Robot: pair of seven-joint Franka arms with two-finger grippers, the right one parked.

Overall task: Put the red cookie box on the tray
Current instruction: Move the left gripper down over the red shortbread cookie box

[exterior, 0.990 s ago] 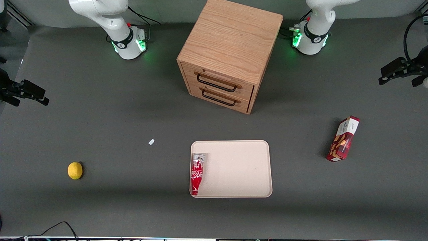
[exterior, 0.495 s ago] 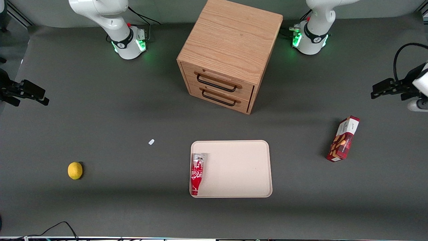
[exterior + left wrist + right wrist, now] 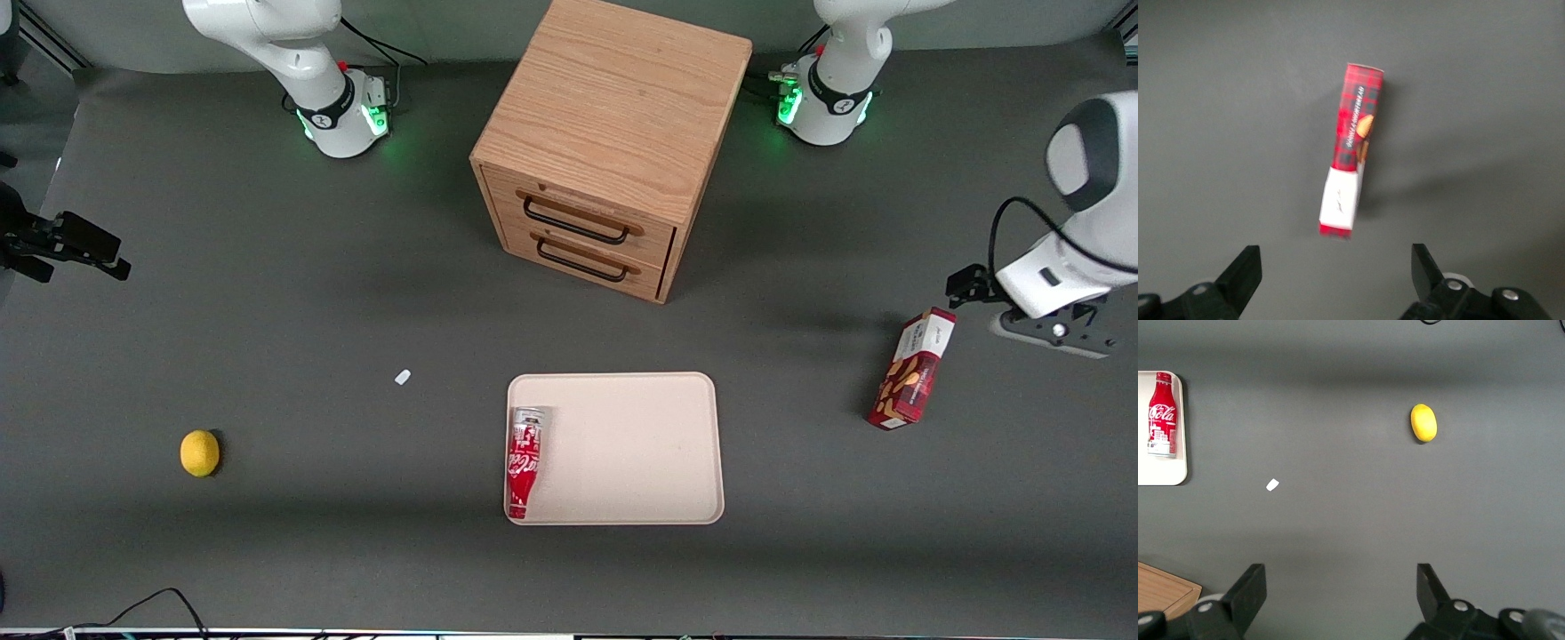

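The red cookie box (image 3: 913, 369) lies on the dark table mat (image 3: 267, 338) toward the working arm's end, well apart from the tray (image 3: 640, 444), with its white end panel pointing away from the front camera. It has not moved over the last second. What has changed is the arm: a second ago only a dark part of it showed at the edge of the front view, level with the wooden drawer cabinet (image 3: 605, 142). Half a second ago it had come a little inward and nearer the front camera. Now the white wrist has swung well into view, and the gripper (image 3: 965, 286) hangs above the mat just beside the box's white end, not touching it.

In the left wrist view the box (image 3: 1351, 150) lies lengthwise on the bare mat, and the gripper (image 3: 1335, 277) is above it. Its two dark fingers (image 3: 1245, 270) are spread wide, with the box's white end showing in the gap between them. They hold nothing.

The tray sits in front of the cabinet's drawers, nearer the front camera. A red soda bottle (image 3: 524, 460) lies on it along the rim at the parked arm's side. A lemon (image 3: 199, 452) and a small white scrap (image 3: 403, 377) rest on the mat toward the parked arm's end. All of these are where they were a second ago.
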